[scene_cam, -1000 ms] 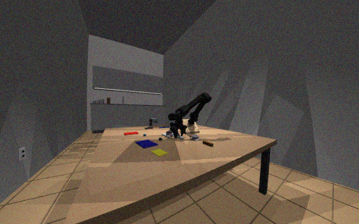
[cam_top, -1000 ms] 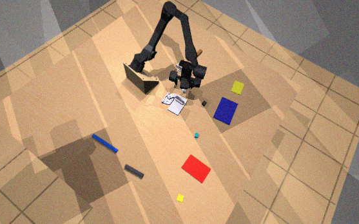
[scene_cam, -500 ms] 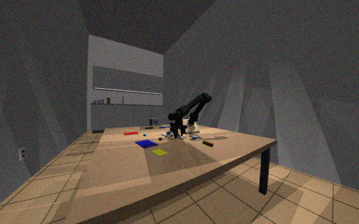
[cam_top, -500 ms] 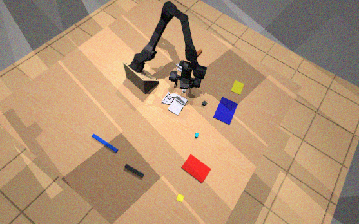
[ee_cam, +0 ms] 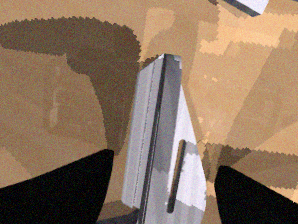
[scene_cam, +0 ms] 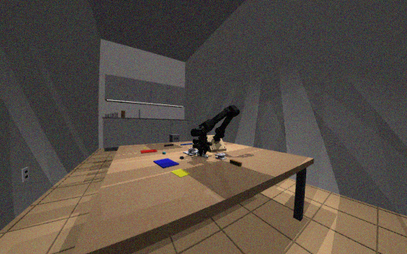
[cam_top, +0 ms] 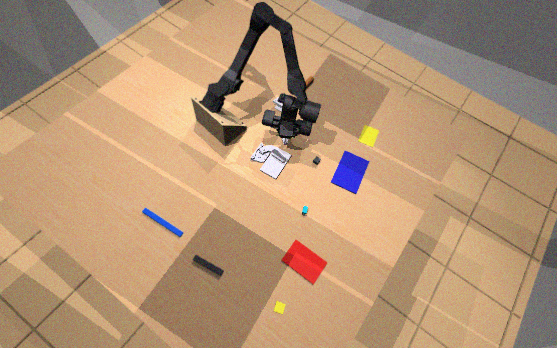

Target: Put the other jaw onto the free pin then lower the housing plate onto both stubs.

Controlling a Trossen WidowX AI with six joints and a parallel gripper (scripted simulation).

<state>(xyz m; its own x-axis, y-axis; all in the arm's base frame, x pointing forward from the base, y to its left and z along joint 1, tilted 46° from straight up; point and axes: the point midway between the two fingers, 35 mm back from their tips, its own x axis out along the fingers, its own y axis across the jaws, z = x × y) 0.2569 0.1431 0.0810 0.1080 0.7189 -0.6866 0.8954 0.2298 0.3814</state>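
My gripper [cam_top: 285, 140] [scene_cam: 202, 155] [ee_cam: 165, 168] points down, low over the table, and is partly open. A grey-white piece with a long slot, apparently the loose jaw [ee_cam: 159, 125], stands between the fingers, with a gap on either side. The white base [cam_top: 272, 169] [scene_cam: 188, 152] lies just in front of the gripper, with a grey part, apparently the other jaw [cam_top: 279, 156], on it. A white piece, perhaps the housing plate [cam_top: 278, 103] [scene_cam: 221, 156], lies behind the gripper, partly hidden in the top view. The pins are too small to tell.
A beige angled board [cam_top: 209, 122] stands by the arm's base. A small black block [cam_top: 316, 160] and a blue plate [cam_top: 350, 172] lie right of the white base. A brown block [cam_top: 309, 81] [scene_cam: 235, 163] lies behind the arm. A cyan piece [cam_top: 305, 210] and a red plate [cam_top: 304, 261] lie in front.
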